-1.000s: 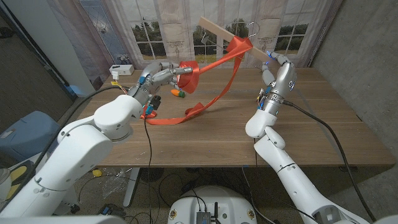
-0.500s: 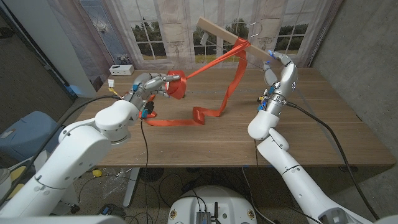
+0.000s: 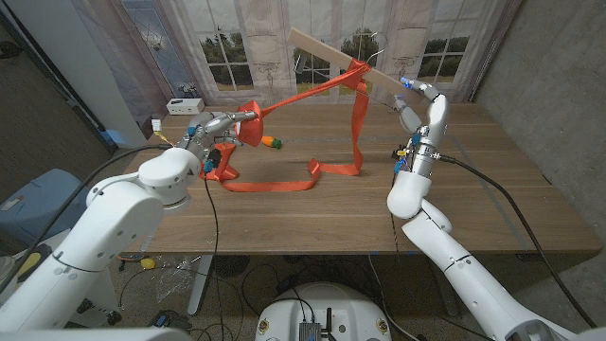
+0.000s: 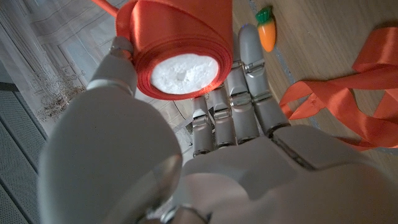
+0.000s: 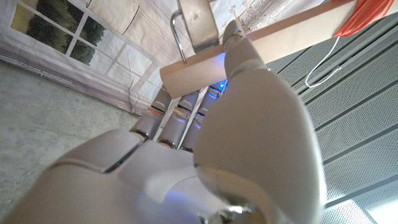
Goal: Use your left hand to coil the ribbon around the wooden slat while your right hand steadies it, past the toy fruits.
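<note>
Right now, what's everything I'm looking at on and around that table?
Ribbon spool: one, orange-red, in the left hand.
Ribbon: one, orange-red, stretched from the spool to the slat, hanging down from it, loose folds on the table.
Wooden slat: one, pale, raised, held at one end.
Toy carrot: one, orange and green, beside the spool.
White box: one, table's far left.
Table: one, brown wood.
Left hand: holds the spool.
Right hand: holds the slat.

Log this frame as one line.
phase: coiling | left hand: holds ribbon spool | right hand: holds wooden slat raised | ribbon: looped on slat, slack on table
</note>
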Robot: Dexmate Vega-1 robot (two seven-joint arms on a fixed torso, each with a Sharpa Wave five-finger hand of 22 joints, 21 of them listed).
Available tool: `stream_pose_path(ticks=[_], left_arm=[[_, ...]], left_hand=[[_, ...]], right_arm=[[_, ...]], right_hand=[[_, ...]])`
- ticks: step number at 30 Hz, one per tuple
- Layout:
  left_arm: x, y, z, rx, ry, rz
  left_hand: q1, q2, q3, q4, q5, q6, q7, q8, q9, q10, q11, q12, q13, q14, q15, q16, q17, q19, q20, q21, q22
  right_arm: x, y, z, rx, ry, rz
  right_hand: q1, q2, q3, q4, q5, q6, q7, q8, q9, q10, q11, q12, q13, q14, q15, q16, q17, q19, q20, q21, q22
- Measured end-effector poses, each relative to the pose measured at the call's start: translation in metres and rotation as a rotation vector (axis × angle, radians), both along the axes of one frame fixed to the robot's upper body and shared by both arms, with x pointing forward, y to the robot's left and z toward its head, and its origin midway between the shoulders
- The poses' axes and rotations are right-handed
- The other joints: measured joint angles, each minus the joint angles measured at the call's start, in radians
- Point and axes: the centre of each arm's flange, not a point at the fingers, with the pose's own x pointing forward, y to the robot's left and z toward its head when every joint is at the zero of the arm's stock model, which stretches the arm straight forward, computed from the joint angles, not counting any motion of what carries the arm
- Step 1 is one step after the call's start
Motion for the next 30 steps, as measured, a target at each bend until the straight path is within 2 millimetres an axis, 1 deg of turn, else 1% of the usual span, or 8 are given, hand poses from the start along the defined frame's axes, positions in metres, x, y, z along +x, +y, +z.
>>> stream_pose_path(ticks=[5,8,13,15,17,27,29,30], left_arm=[[0.007,0.01,0.007,-0.011,-0.001,0.019],[0.012,0.018,0.012,-0.018,-0.002,0.041],[0.016,0.022,0.02,-0.016,-0.006,0.047],[0.018,0.025,0.027,-0.011,-0.01,0.056],[0.018,0.026,0.031,-0.008,-0.013,0.06],[0.019,0.023,0.056,0.034,-0.039,0.076],[0.019,0.022,0.06,0.041,-0.046,0.079],[0.018,0.021,0.064,0.045,-0.052,0.08]], left_hand=[[-0.001,0.001,0.0,0.0,0.0,0.005,-0.005,-0.001,0.0,0.0,0.0,0.0,0.0,0.0,0.0,-0.002,0.0,0.0,0.0,-0.005,0.0],[-0.001,0.001,0.0,0.0,0.0,0.005,-0.005,-0.005,0.0,0.0,0.0,0.0,0.001,0.0,0.0,-0.003,0.002,0.0,0.0,-0.005,0.0],[-0.004,0.004,0.0,0.0,0.0,0.005,-0.005,-0.004,0.0,0.0,0.0,0.0,0.001,0.0,0.0,-0.003,0.003,0.0,0.0,-0.005,0.0],[-0.004,0.004,0.0,0.0,0.0,0.005,-0.005,-0.004,0.0,0.0,0.0,0.0,0.001,0.0,0.0,-0.003,0.003,0.0,0.0,-0.005,0.0],[-0.004,0.004,0.0,0.0,0.0,0.005,-0.005,-0.004,0.0,0.0,0.0,0.0,0.001,0.0,0.0,-0.003,0.003,0.0,0.0,-0.005,0.0],[-0.004,0.004,0.0,0.0,-0.002,0.005,-0.005,-0.004,0.001,0.0,0.0,-0.007,0.008,0.0,0.0,-0.006,0.003,0.0,0.0,-0.005,0.0],[-0.004,0.004,0.0,0.0,-0.003,0.005,-0.005,-0.004,0.001,0.0,0.0,-0.008,0.021,0.0,0.0,-0.006,0.003,0.0,0.0,-0.005,0.0],[-0.004,0.004,0.0,0.0,-0.003,0.005,-0.005,-0.004,0.001,0.0,0.0,-0.008,0.021,0.0,0.0,-0.006,0.003,0.0,0.0,-0.005,0.0]], right_arm=[[-0.001,-0.003,-0.002,-0.013,0.004,0.099],[-0.002,-0.008,-0.001,-0.011,-0.004,0.146],[-0.003,-0.01,-0.002,-0.043,-0.002,0.193],[-0.003,-0.011,-0.002,-0.068,0.003,0.209],[-0.002,-0.013,-0.003,-0.085,0.009,0.213],[-0.003,-0.017,-0.005,-0.155,0.034,0.233],[-0.004,-0.018,-0.006,-0.165,0.037,0.232],[-0.004,-0.019,-0.006,-0.174,0.04,0.232]], right_hand=[[0.0,0.0,-0.001,0.001,0.004,0.0,0.0,0.0,0.0,0.0,0.0,0.0,0.0,0.0,-0.001,0.0,0.002,-0.005,-0.005,0.008,0.0],[0.0,0.0,-0.01,0.01,0.004,-0.002,-0.002,-0.003,-0.001,0.0,0.0,0.0,0.0,0.004,0.004,0.003,0.002,-0.005,-0.005,0.008,0.0],[0.0,0.0,-0.007,0.007,0.004,-0.002,-0.003,0.001,-0.002,0.0,0.0,0.0,-0.003,0.004,0.004,0.003,0.007,-0.013,-0.013,0.008,0.0],[0.0,0.0,-0.007,0.007,0.004,0.006,-0.01,0.001,-0.002,0.0,0.0,0.0,-0.003,0.004,0.004,0.003,0.007,-0.013,-0.013,0.008,0.0],[0.0,0.0,-0.007,0.007,0.004,0.009,-0.014,0.004,-0.002,0.0,0.0,0.0,-0.003,0.004,0.003,0.003,0.007,-0.018,-0.018,0.013,0.0],[0.0,0.0,-0.007,0.007,0.012,0.011,-0.015,0.005,-0.001,0.0,0.0,0.0,-0.003,0.007,0.0,0.003,0.007,-0.018,-0.018,0.015,0.0],[0.0,0.0,-0.007,0.007,0.016,0.018,-0.022,0.004,-0.001,0.0,0.0,0.0,-0.003,0.007,0.0,-0.004,0.007,-0.024,-0.023,0.015,0.0],[0.0,0.0,-0.008,0.007,0.018,0.019,-0.03,0.005,-0.001,0.0,0.0,0.0,-0.003,0.007,0.0,-0.004,0.007,-0.027,-0.02,0.017,0.0]])
